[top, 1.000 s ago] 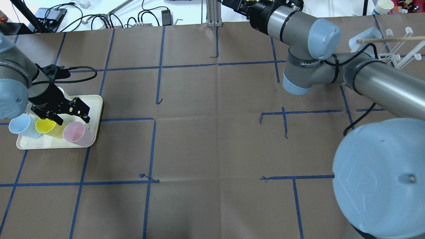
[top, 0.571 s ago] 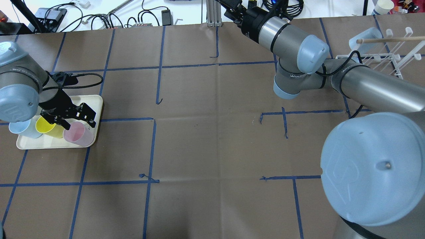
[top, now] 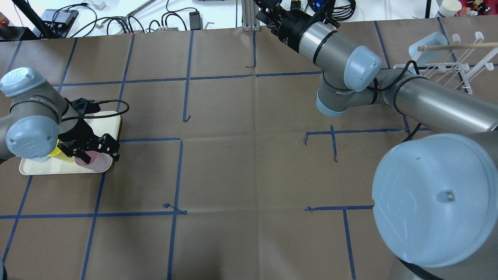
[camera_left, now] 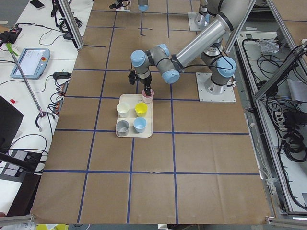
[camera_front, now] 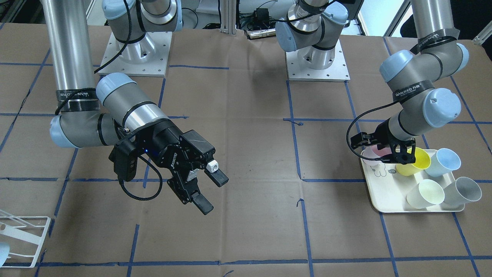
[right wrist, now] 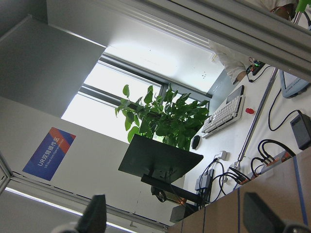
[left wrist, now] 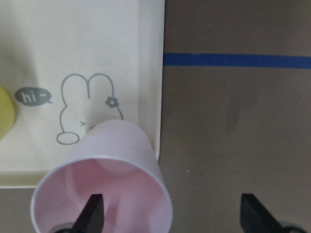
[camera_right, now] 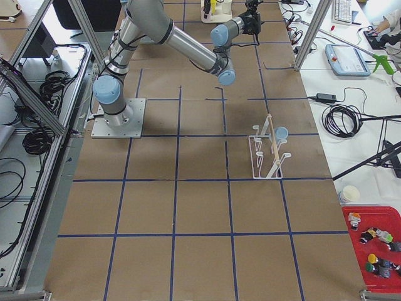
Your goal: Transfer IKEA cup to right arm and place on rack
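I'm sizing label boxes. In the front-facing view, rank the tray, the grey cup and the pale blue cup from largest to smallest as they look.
1. tray, clearly largest.
2. grey cup and pale blue cup: about alike, so no ranking between them.

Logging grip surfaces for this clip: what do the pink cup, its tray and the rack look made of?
Pink cup: seemingly plastic, matte, light glows through wall. Tray: plastic or melamine, smooth cream, rounded moulded rim. Rack: thin white bars, probably coated metal wire.
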